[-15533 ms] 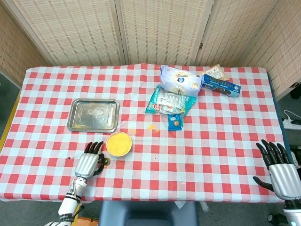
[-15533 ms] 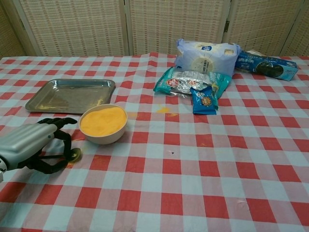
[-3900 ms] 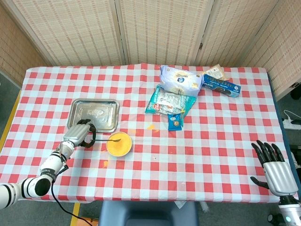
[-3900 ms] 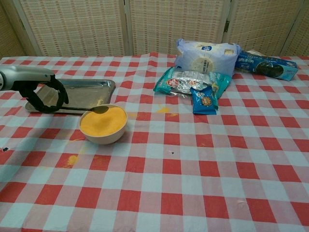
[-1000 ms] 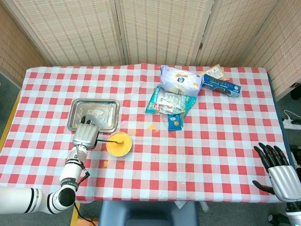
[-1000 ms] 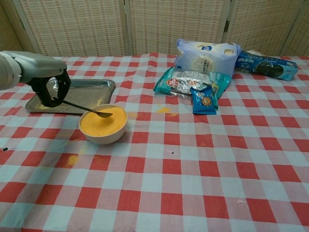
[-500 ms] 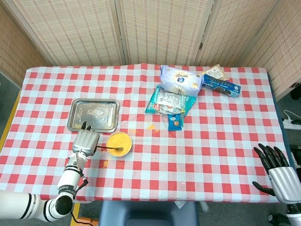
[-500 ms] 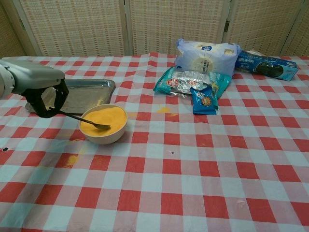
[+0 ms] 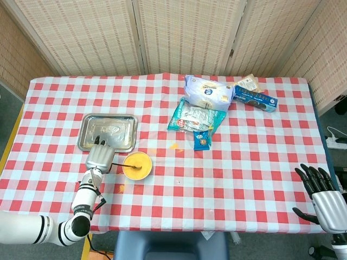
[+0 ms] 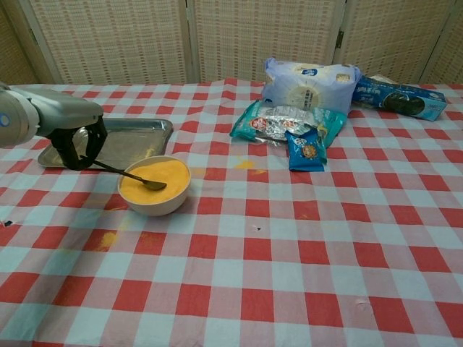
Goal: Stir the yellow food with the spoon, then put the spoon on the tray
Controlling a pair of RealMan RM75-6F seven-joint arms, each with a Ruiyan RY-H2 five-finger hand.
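Left hand grips the spoon by the far end of its thin dark handle, fingers curled round it; the spoon slopes down and away to the hand's right, its bowl resting in the yellow food inside the bowl. We judge the spoon light and stiff, handle narrow and probably slick, so it could twist in a loose hold; keeping the grip at the handle end looks right. The food looks like loose powder or fine grain and the bowl looks light, so a hard sweep could tip it or throw food out; a yellow smear already lies on the cloth on the near side of the hand. The tray sits just behind the hand, low rim, near the bowl, so we see a short path with open cloth around. Right hand is well off to the far side at the table edge, fingers spread, holding nothing. The snack packets lie well apart beyond the bowl.
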